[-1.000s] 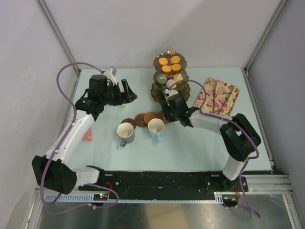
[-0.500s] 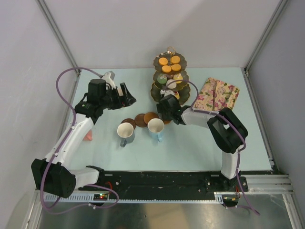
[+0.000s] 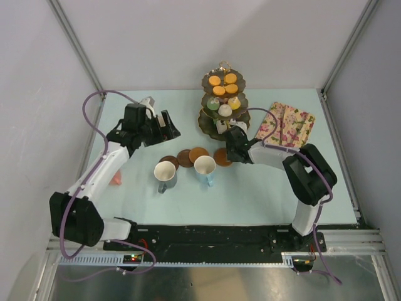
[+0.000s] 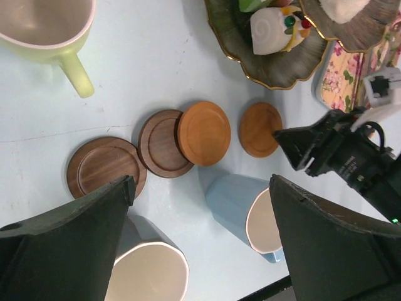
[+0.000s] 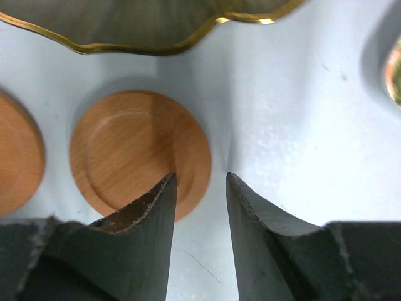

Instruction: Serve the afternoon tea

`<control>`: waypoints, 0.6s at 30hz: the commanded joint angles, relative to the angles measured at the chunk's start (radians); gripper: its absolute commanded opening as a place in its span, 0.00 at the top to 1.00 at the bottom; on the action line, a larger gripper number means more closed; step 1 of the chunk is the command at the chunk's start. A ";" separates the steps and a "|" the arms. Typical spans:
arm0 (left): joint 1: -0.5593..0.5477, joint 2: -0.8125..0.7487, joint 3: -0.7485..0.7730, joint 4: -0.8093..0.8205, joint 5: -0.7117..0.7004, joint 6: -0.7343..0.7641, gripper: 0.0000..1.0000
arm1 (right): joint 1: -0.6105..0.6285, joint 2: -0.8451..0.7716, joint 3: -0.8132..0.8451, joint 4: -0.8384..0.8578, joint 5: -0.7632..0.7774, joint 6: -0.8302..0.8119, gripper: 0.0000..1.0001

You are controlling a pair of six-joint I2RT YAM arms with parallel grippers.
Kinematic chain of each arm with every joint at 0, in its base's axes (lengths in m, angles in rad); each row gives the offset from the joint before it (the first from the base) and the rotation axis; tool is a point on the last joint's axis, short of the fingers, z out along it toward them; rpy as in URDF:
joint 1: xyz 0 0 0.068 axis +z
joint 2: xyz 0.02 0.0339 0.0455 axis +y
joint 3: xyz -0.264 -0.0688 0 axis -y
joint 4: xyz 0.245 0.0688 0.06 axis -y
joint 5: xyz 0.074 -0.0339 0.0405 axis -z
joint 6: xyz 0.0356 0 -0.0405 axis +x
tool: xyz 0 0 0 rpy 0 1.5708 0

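Surroundings, left to right: a small orange-pink item (image 3: 114, 179) lies near the left edge of the table (image 3: 263, 188), well apart from the rest. A flowered tray (image 3: 285, 125) sits at far right, beside the stand (image 3: 203, 118). Nothing blocks the first three coasters from above; the grey mug (image 3: 165, 174) and blue mug (image 3: 205, 168) stand just in front of them, upright and empty. The yellow-green mug (image 4: 44, 28) sits behind the row, handle toward it. Coaster row: dark coaster (image 4: 103, 168), second dark coaster (image 4: 156, 143), light coaster (image 4: 203, 132) overlapping its right edge, and last coaster (image 4: 260, 128) lying apart, flat, nearest the stand. The stand is dark and gold-rimmed; orange cakes (image 3: 223, 84) fill its top tier. The left arm reaches over the back left, with the left gripper (image 3: 168, 125) raised, jaws wide, nothing between. The right arm is bent low and reaches leftward. The right gripper (image 5: 199, 179) points down, jaws narrow, straddling the last coaster's right rim; contact cannot be told.
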 commanded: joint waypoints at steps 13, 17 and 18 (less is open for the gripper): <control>-0.005 0.144 0.160 -0.114 -0.130 -0.034 0.05 | -0.051 -0.243 -0.158 -0.026 -0.029 0.008 0.57; -0.004 0.162 0.178 -0.141 -0.166 -0.015 0.04 | -0.039 -0.249 -0.145 0.061 -0.083 -0.025 0.47; -0.004 0.166 0.181 -0.146 -0.173 -0.008 0.04 | -0.034 -0.243 -0.137 0.071 -0.092 -0.034 0.45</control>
